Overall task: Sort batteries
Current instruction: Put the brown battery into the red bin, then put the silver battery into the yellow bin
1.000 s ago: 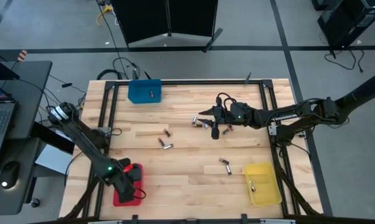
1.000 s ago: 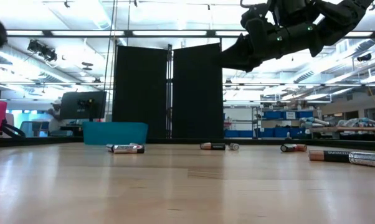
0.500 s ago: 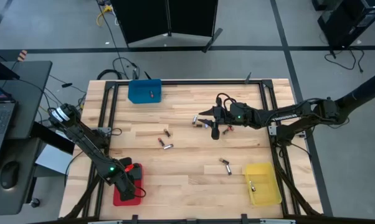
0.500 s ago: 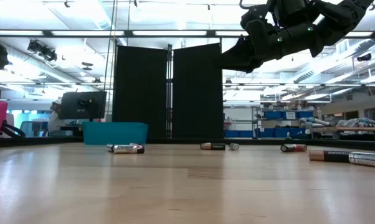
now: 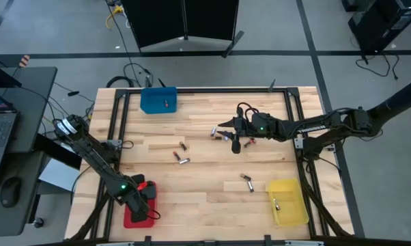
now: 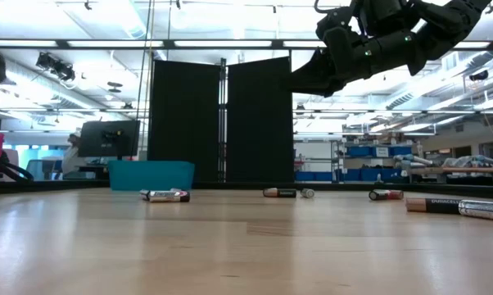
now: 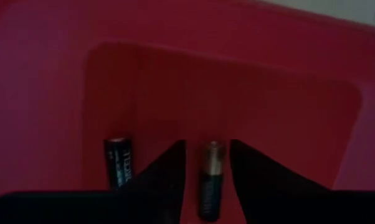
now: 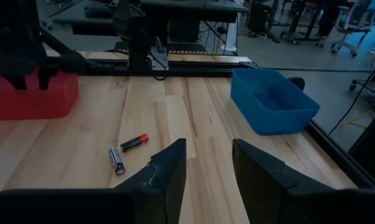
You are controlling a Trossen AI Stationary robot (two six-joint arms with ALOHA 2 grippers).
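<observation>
The left hand (image 7: 204, 163) hung inside the red tray (image 5: 132, 213) at the surface's near-left corner, fingers apart, with a copper-topped battery (image 7: 210, 177) lying on the tray floor directly between the two fingertips. Its long axis ran in line with the fingers, so the hand had only to lift straight away to clear it. It looked released rather than gripped, since the fingers stood clear of its sides. A second cell (image 7: 118, 168), black with pale lettering, lay parallel just beside it on the tray floor.

The right hand (image 8: 207, 163) hovered open and empty above the middle of the surface toward the far-right side, over a small cluster of batteries (image 5: 222, 136) seen in the high view. In its wrist view a red-ended battery (image 8: 134, 142) and a silvery one (image 8: 115, 159) lay on the wood ahead of its fingers, near each other, their axes at an angle to one another. The two arms were about equally far from these loose cells.

Other batteries lay near the near-right part of the surface beside the yellow tray (image 5: 288, 203), which held one cell, and the blue tray (image 5: 158, 100) stood at the far-left edge.
</observation>
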